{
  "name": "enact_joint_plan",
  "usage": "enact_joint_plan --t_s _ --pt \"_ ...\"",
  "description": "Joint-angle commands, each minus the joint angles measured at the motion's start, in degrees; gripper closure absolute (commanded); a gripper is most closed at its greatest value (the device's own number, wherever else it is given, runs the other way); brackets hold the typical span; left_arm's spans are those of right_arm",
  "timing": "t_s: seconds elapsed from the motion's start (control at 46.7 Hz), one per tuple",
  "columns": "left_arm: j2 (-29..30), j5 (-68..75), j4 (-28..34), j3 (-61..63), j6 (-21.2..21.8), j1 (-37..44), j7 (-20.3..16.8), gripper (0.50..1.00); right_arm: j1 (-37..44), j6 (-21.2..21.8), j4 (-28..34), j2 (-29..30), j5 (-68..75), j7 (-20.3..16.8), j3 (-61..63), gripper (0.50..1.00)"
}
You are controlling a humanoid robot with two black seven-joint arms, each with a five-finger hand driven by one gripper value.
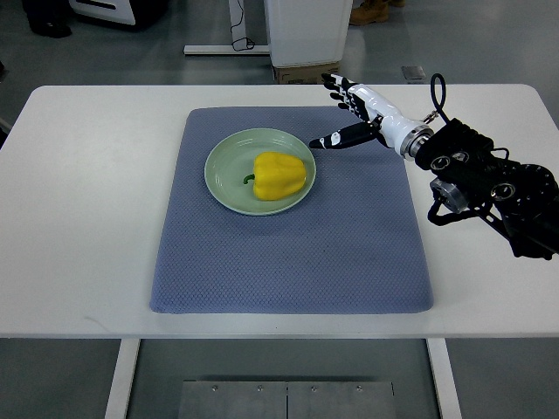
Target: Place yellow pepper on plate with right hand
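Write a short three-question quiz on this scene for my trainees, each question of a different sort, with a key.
1. True or false: the pepper lies on the plate.
2. What lies under the plate? A) mat B) tray C) bare table
3. Fill in: the right hand is ____ and holds nothing.

Key:
1. True.
2. A: the mat lies on the table.
3. Open; it hovers beside the plate, apart from the pepper.

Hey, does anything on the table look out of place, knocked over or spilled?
Nothing stands out. The yellow pepper lies on its side on the green plate, the plate sits on the blue mat, and the right hand is open beside it, apart from the plate.
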Motion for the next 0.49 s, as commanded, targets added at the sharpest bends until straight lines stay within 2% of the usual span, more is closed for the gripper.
enact_joint_plan --t_s 0.0,0.278,0.471 --pt "0.00 0.00 0.03 0.00 0.00 0.01 0.02 0.500 -2.32 -0.59 -0.58 0.00 0.01 -1.90 5.87 0.507" --pt "0.00 0.00 0.03 0.00 0.00 0.01 0.02 0.500 -7.86 -0.77 -3.83 0.26 0.10 -4.54 20.20 0.507" --pt "0.00 0.00 -0.06 0.00 0.00 0.01 0.02 0.500 -10.76 -0.86 -4.62 0.53 0.89 -4.98 26.27 0.507"
